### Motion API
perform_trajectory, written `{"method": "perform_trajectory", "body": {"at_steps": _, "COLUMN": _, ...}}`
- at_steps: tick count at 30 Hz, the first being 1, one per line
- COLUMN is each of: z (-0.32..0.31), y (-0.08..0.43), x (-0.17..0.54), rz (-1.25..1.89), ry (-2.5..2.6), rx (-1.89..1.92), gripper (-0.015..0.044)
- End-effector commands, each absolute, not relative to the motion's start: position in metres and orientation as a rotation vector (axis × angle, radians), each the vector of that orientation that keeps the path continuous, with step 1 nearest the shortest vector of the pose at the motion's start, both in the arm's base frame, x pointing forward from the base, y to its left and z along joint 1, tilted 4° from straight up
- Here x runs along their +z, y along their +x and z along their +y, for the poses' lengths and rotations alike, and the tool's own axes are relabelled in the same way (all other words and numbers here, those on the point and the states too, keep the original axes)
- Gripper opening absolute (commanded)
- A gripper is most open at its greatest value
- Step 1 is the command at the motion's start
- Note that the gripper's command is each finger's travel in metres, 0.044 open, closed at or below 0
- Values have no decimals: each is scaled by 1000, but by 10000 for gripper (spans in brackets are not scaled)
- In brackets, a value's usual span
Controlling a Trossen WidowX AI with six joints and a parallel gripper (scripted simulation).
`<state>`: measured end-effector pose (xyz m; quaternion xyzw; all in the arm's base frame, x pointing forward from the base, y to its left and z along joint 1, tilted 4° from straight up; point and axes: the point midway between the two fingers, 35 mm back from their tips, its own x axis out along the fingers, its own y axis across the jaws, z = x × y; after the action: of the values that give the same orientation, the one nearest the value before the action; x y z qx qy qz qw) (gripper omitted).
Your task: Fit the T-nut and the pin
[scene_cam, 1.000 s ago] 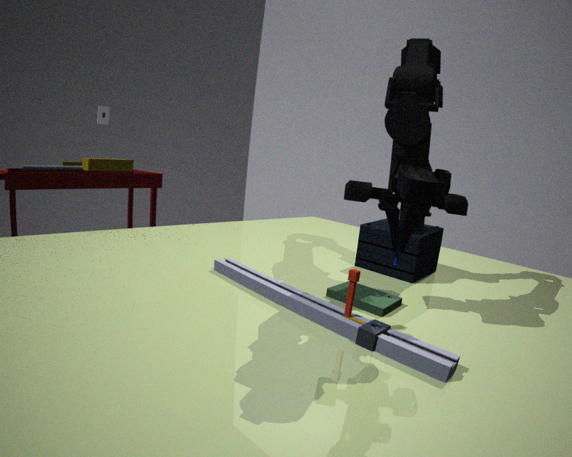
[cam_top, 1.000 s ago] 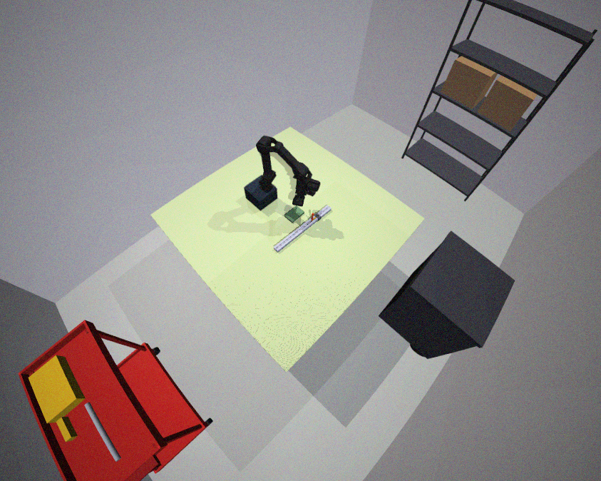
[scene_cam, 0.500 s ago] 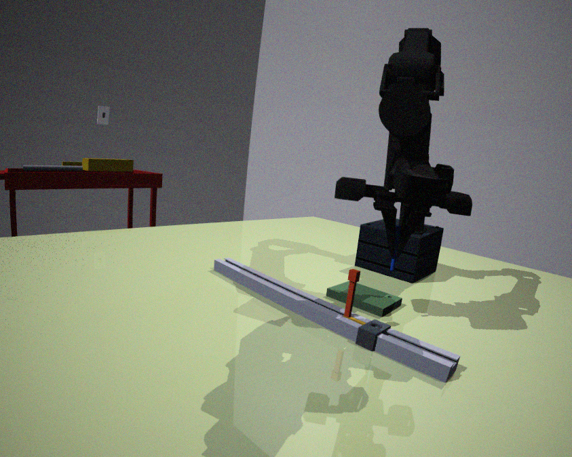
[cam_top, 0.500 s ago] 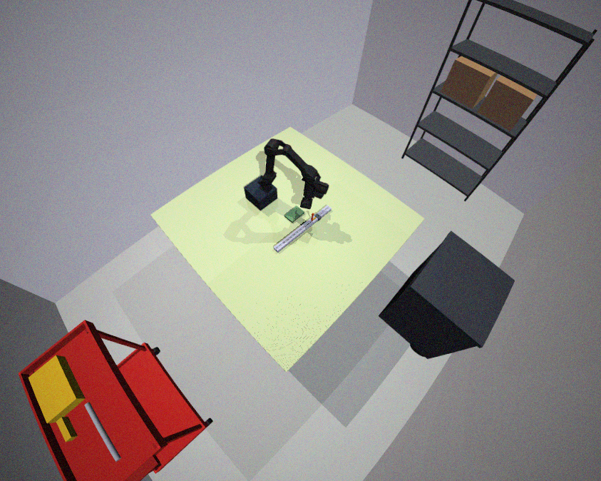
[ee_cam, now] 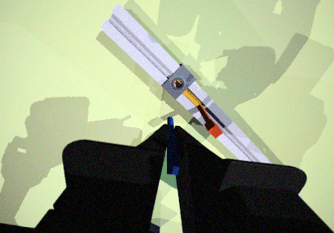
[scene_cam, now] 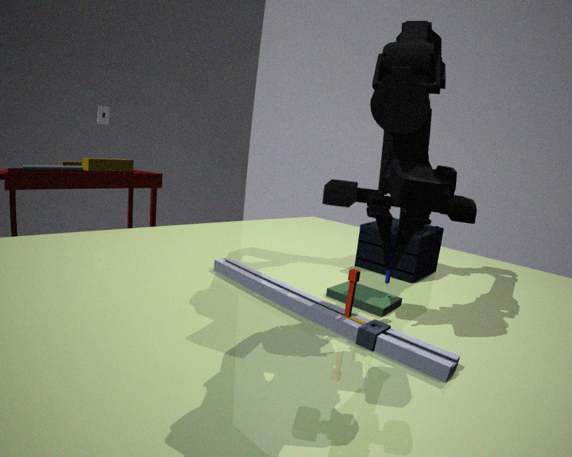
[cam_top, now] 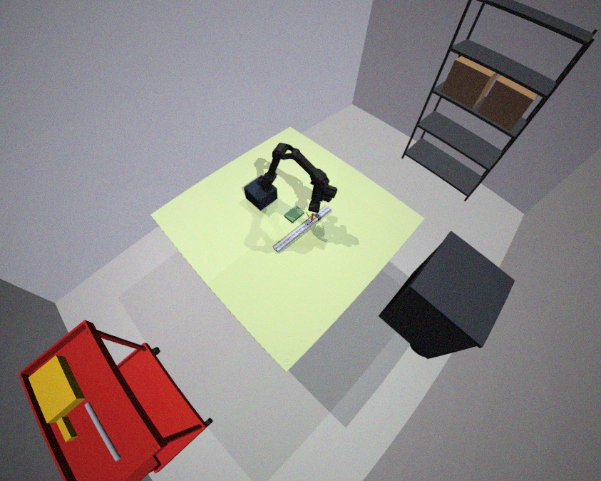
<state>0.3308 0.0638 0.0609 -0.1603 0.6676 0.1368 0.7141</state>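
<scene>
Partly hidden between jaws, the blue pin (scene_cam: 387, 276) (ee_cam: 172, 150).

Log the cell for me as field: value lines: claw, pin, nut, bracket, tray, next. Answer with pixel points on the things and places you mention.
claw: shut on the pin, raised above the table
blue pin (scene_cam: 387, 276) (ee_cam: 172, 157): between the fingertips, lower end pointing down, not in the bracket
brass T-nut (ee_cam: 192, 97): in the slot, brass visible through the bracket hole
orange handle (scene_cam: 351, 295) (ee_cam: 210, 123): sticking up, ungripped
dark bracket (scene_cam: 373, 335) (ee_cam: 173, 91): across the rail (cam_top: 292, 238) (scene_cam: 286, 295) (ee_cam: 140, 49)
green tray (cam_top: 294, 214) (scene_cam: 362, 297): beside the rail
next: probably align pin over hole
</scene>
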Motion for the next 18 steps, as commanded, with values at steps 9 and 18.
{"method": "perform_trajectory", "body": {"at_steps": 9, "z": 70, "y": 364, "x": 59, "rz": 1475, "ry": -364, "rx": 302, "gripper": -150}}
{"method": "perform_trajectory", "body": {"at_steps": 18, "z": 66, "y": 356, "x": 29, "rz": 1476, "ry": -359, "rx": 296, "gripper": -150}}
